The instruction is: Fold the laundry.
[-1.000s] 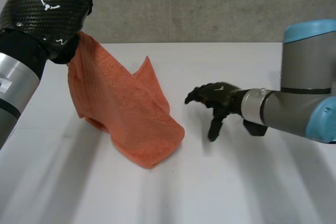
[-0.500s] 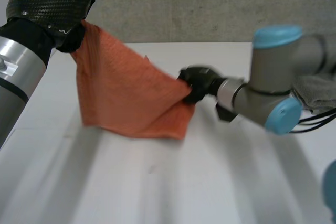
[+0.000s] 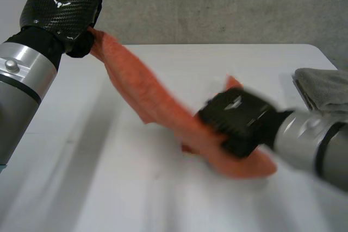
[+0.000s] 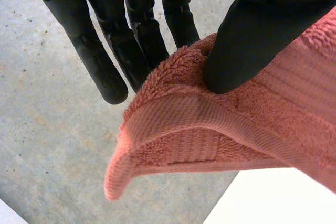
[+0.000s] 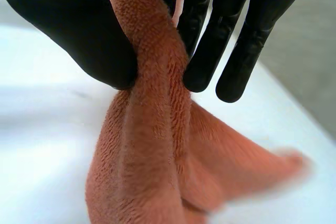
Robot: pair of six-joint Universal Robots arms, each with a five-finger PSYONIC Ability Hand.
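Observation:
An orange towel [image 3: 147, 99] stretches in a slanted band over the white table [image 3: 98, 188], from high at the far left down to the near right. My left hand [image 3: 61, 12] holds it up by a hemmed corner [image 4: 173, 145], pinched between the thumb [image 4: 252, 40] and fingers [image 4: 105, 61]. My right hand [image 3: 239, 120] is shut on the towel's lower end, well above the table. In the right wrist view the bunched towel [image 5: 152, 129] runs between the thumb [image 5: 79, 30] and the fingers [image 5: 210, 51]. The towel's tail [image 3: 247, 164] hangs in the air below that hand.
A grey folded cloth [image 3: 323, 88] lies at the table's right edge, just beyond my right forearm [image 3: 315, 145]. A concrete wall [image 3: 217, 4] stands behind the table.
My right hand closed on the towel's lower part and pulled it toward the near right. The hanging towel has been drawn out into a long slanted band. My left hand stayed high.

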